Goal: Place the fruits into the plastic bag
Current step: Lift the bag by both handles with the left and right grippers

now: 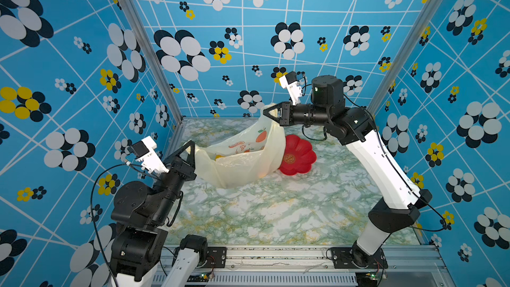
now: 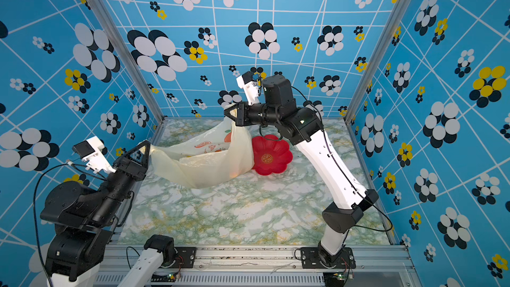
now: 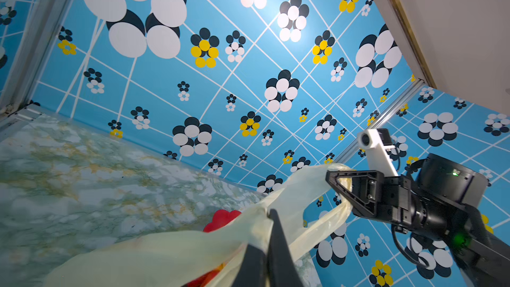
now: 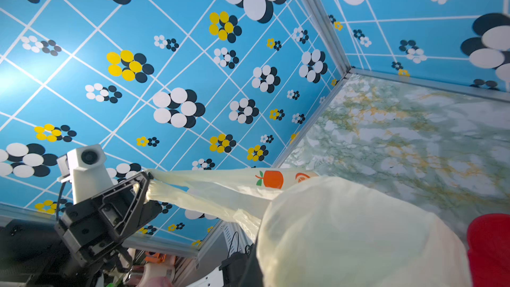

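Left claw (image 1: 190, 144), lower left of both top views, is clamped tight on one handle of the plastic bag (image 1: 242, 167). The bag hangs stretched across the middle of the frame, bottom sagging above the marble table (image 1: 276, 211), with a bit of yellow fruit (image 1: 219, 157) peeking inside. Right claw (image 1: 266, 112) pinches the other handle higher up, and the red plate (image 1: 299, 158) sits just behind the bag.
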